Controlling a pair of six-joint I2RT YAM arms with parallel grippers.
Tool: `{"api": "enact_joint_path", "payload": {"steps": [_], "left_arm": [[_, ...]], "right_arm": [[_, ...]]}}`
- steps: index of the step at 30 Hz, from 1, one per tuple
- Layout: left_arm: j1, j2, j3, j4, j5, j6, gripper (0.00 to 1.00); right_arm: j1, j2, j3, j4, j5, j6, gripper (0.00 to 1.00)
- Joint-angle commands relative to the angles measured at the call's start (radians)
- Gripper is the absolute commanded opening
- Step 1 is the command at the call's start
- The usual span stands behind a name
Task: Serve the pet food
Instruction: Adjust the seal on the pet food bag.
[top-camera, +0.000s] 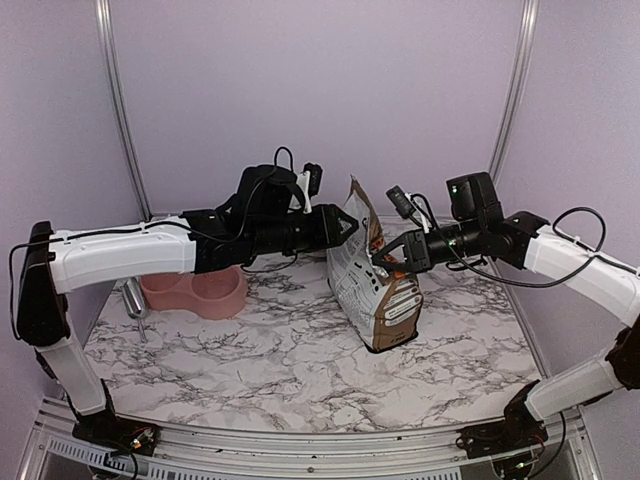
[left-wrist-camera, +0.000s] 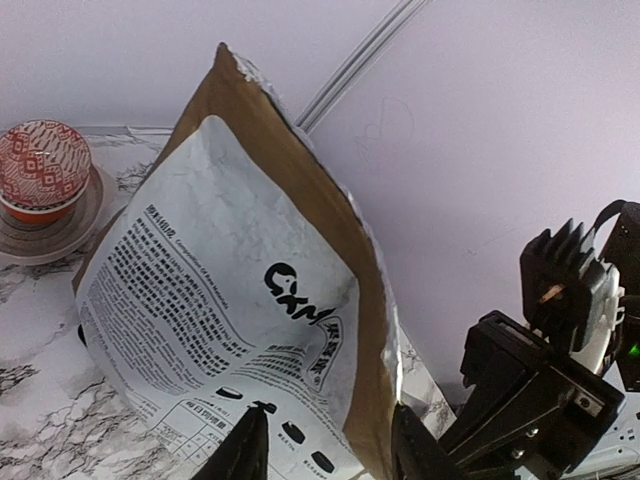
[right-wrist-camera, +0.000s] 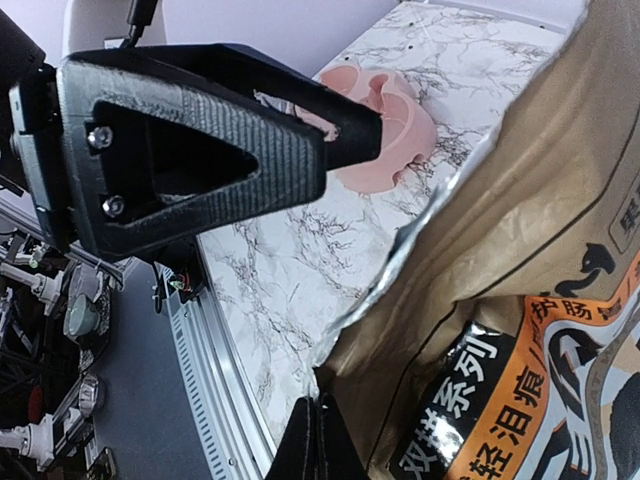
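The right hand (right-wrist-camera: 312, 425) has its two fingers pressed together, pinching the torn edge of the open top of a paper bag (top-camera: 372, 285), where the silver lining shows. From above, this hand meets the bag partway up the side that faces the right arm. The bag stands on its base but leans, with its open top tipped towards the back and left. That side is printed in orange, black and white. The other side is white with black print, and a brown panel runs along the edge.

The left hand (left-wrist-camera: 328, 415) is spread. Through its own camera, the bag's lower white face and brown edge lie just ahead of the two fingertips (left-wrist-camera: 250, 445), seen in the gap between them. Whether either finger touches the paper cannot be told. From above, this hand points at the upper left edge of the bag.

The pet food itself shows in no view, and the inside of the bag is hidden.

On the marble surface (top-camera: 270, 370), a pink double bowl (top-camera: 195, 289) sits well to the left of the bag, under the left arm. A small shiny metal piece (top-camera: 135, 300), too small to make out, stands at the bowl's left end. Beyond the bag, a small round red-patterned item (left-wrist-camera: 40, 170) rests on a round saucer (left-wrist-camera: 60, 232).
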Motion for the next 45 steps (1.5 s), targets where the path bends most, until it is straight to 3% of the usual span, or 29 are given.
{"api": "enact_joint_path", "payload": {"steps": [1, 14, 24, 45], "left_arm": [[0.0, 0.075, 0.078, 0.046, 0.111, 0.025, 0.42], [-0.001, 0.143, 0.15, -0.001, 0.106, 0.036, 0.33], [0.0, 0.059, 0.045, 0.069, 0.078, 0.027, 0.43], [0.0, 0.098, 0.083, 0.042, 0.045, 0.019, 0.37]], "right_arm": [[-0.007, 0.016, -0.038, -0.057, 0.029, -0.024, 0.0], [-0.047, 0.015, -0.049, -0.046, 0.005, -0.035, 0.0], [-0.065, 0.014, -0.047, -0.046, -0.001, -0.033, 0.0], [-0.065, 0.009, -0.047, -0.049, 0.005, -0.031, 0.0]]}}
